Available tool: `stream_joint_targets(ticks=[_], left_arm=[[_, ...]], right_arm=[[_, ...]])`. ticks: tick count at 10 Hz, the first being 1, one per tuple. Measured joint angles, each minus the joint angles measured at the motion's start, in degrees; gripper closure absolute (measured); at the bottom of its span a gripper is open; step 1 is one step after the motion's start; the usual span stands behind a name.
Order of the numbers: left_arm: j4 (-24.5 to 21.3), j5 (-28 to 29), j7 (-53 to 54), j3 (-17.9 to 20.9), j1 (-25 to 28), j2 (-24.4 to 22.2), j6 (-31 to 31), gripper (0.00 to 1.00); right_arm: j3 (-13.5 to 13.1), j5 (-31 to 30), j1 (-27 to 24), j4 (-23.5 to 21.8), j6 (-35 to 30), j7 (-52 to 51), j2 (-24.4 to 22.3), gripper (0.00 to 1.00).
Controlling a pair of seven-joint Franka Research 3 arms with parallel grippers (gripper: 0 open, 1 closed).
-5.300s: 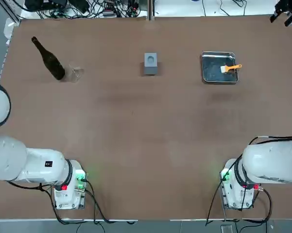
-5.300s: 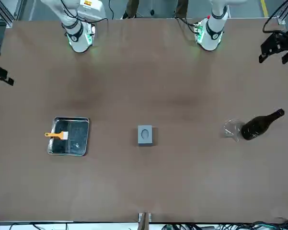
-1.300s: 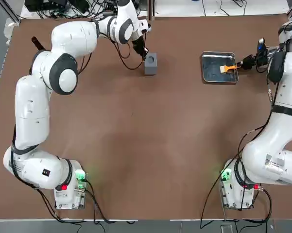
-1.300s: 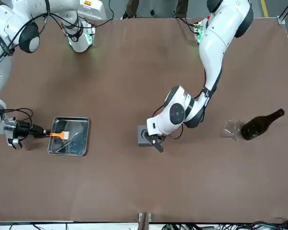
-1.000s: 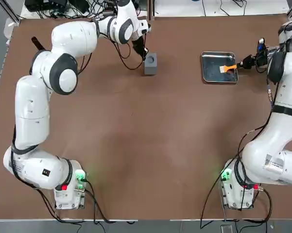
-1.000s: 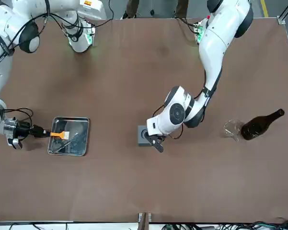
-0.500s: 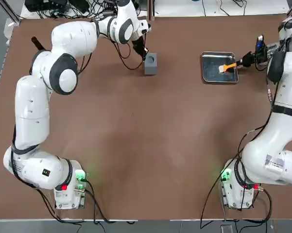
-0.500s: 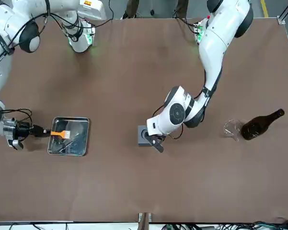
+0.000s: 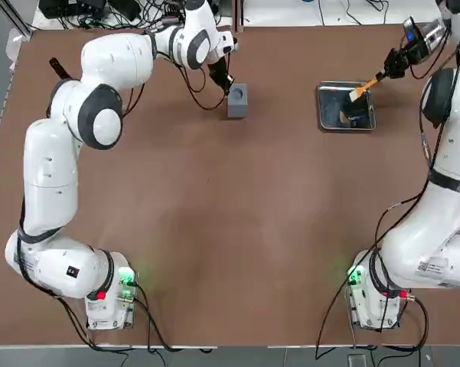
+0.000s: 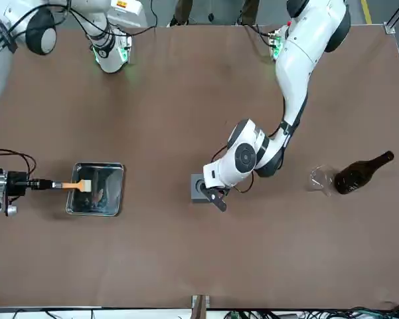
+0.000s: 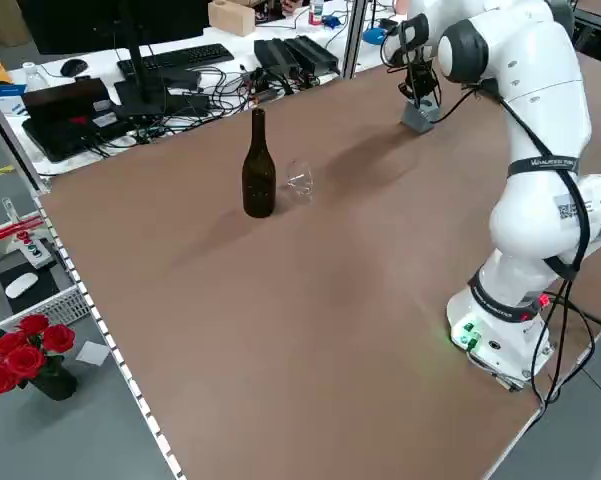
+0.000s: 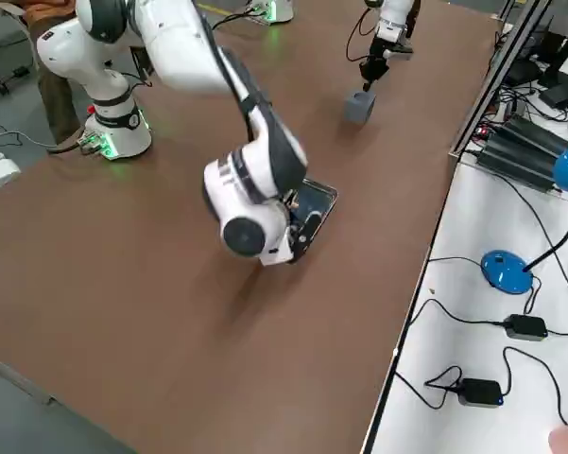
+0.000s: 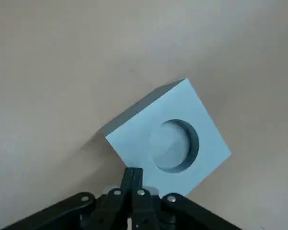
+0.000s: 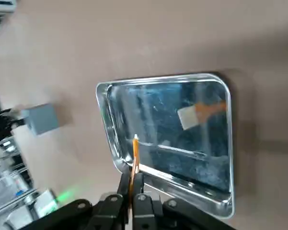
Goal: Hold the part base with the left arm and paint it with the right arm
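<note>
A: While the left gripper (image 13: 133,178) only presses its closed fingertips on top of the part base (image 9: 238,99), not clamping it, what could go wrong?

B: My guess: brush strokes shove the block sideways, since nothing pinches it. It sits on the table's far side, well apart from the tray (image 9: 322,122).

A: Right gripper (image 14: 132,178)?

B: Clamped on the brush (image 9: 363,89), raised above the tray. Thin handle, so it might twist in the grip under pressure.

A: Anything unclear?

B: Can't tell if the bristles carry paint. Wrist view shows a reflection in the tray, and the left fingertips' contact spot is partly hidden.
</note>
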Motion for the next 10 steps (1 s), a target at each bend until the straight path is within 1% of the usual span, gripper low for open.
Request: stream_joint_targets(ticks=[1, 3, 5, 6, 7, 8, 9, 10], left_arm=[[0.0, 0.0, 0.0, 0.0, 0.0, 0.0, 0.0, 0.99], [0.0, 0.0, 0.0, 0.0, 0.0, 0.0, 0.0, 0.99], [0.0, 0.0, 0.0, 0.0, 0.0, 0.0, 0.0, 0.99], [0.0, 0.0, 0.0, 0.0, 0.0, 0.0, 0.0, 0.99], [0.0, 0.0, 0.0, 0.0, 0.0, 0.0, 0.0, 0.99], [0.0, 0.0, 0.0, 0.0, 0.0, 0.0, 0.0, 0.99], [0.0, 0.0, 0.0, 0.0, 0.0, 0.0, 0.0, 0.99], [0.0, 0.0, 0.0, 0.0, 0.0, 0.0, 0.0, 0.99]], right_arm=[[2.5, -6.9, 1.6, 0.0, 4.2, 4.5, -2.7, 0.96], [10.6, -23.3, 2.9, -1.7, 13.1, 12.5, -6.8, 0.96], [17.7, -38.9, 3.3, -4.6, 19.6, 18.1, -7.7, 0.96], [20.4, -44.3, 3.5, -6.4, 21.9, 20.1, -7.7, 0.96], [21.5, -47.2, 3.9, -8.1, 23.5, 20.9, -7.7, 0.96], [21.8, -48.7, 4.2, -9.7, 24.9, 21.2, -7.7, 0.96], [22.1, -49.4, 4.3, -11.1, 26.3, 22.0, -7.7, 0.96], [23.0, -49.6, 4.3, -12.0, 26.9, 23.5, -7.9, 0.96]])
